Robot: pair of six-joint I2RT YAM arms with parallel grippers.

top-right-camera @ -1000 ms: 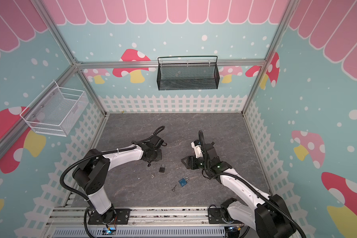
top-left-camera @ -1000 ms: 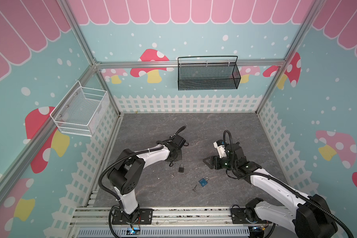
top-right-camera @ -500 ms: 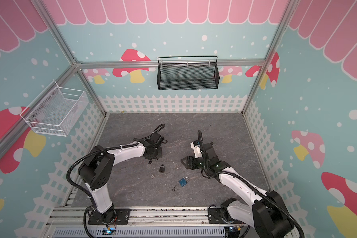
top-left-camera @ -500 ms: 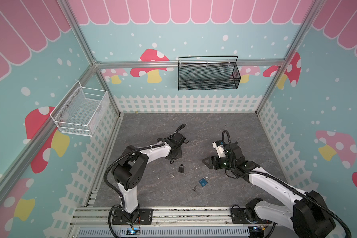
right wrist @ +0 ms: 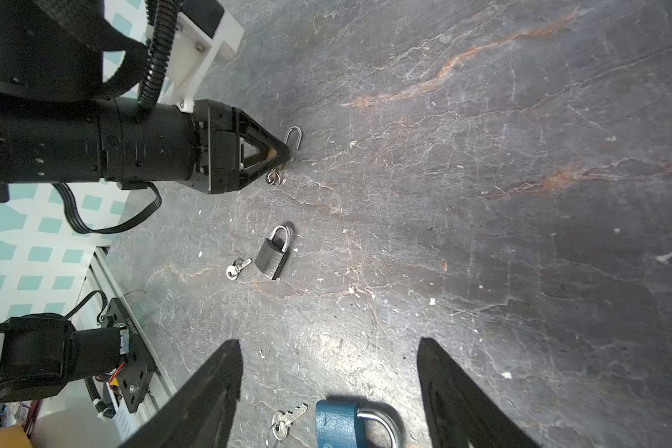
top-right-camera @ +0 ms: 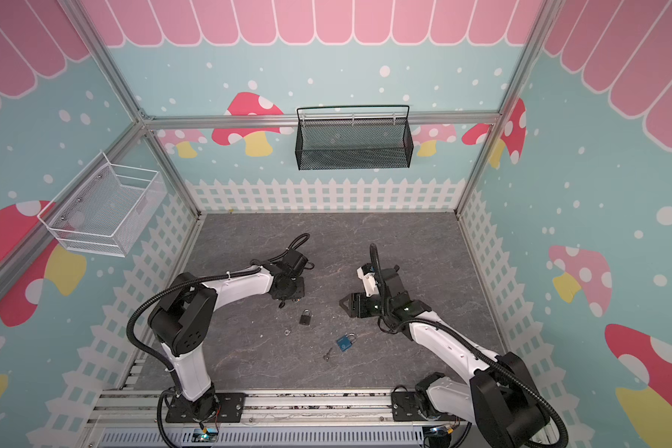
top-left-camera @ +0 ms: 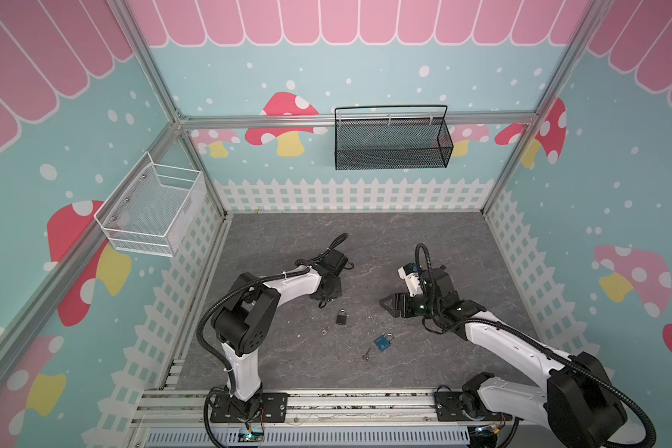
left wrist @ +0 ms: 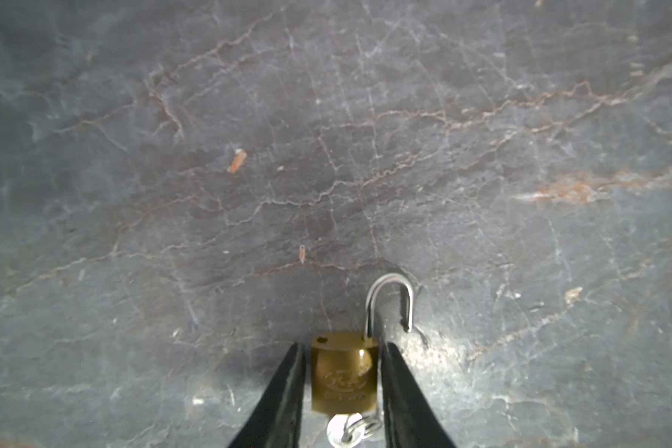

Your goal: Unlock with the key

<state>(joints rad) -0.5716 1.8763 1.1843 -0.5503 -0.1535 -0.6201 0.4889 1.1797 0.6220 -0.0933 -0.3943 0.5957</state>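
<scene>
The brass padlock (left wrist: 344, 372) lies on the counter (left wrist: 326, 155), shackle (left wrist: 388, 287) open, key (left wrist: 340, 428) in its base. The left end effector (left wrist: 343, 345) flanks the lock body — we cannot tell whether it clamps it. The right end effector (right wrist: 328, 340) stands open, empty, near the blue padlock (right wrist: 336, 424). We judge one hazard: a finger (left wrist: 400, 388) snagging the key ring (left wrist: 363, 424) drags the lock or unseats the key.

Between the left hand's (left wrist: 343, 345) fingers lies the first padlock (left wrist: 344, 374) — second padlock (top-left-camera: 341, 317) before it, third padlock (top-left-camera: 383, 343) front-right.

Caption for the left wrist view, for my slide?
Brass padlock, shackle open, key inserted, framed by the left gripper.
</scene>
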